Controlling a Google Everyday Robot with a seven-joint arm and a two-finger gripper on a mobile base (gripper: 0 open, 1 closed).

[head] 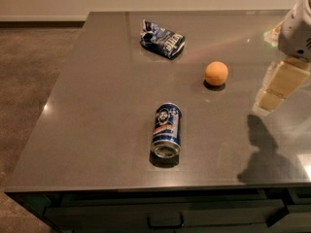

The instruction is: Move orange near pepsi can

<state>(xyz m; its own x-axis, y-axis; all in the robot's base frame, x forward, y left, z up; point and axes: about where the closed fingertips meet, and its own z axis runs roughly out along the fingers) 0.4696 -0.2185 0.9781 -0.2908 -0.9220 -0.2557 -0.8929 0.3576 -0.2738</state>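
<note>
The orange (216,74) is a small round fruit sitting on the dark grey table (97,106), right of centre. The pepsi can (166,129) lies on its side nearer the front edge, dark blue with a man's face, its silver bottom facing me. The can is below and left of the orange, about a can's length away. My gripper (270,96) hangs above the table at the right edge of the view, to the right of the orange and apart from it, under a white arm housing (297,29). It holds nothing that I can see.
A crumpled blue-and-white foil snack bag (162,39) lies at the back of the table, left of the orange. The arm's shadow (265,152) falls on the front right. The table's left edge drops to a brown carpeted floor (29,81). Drawers (165,220) run below the front edge.
</note>
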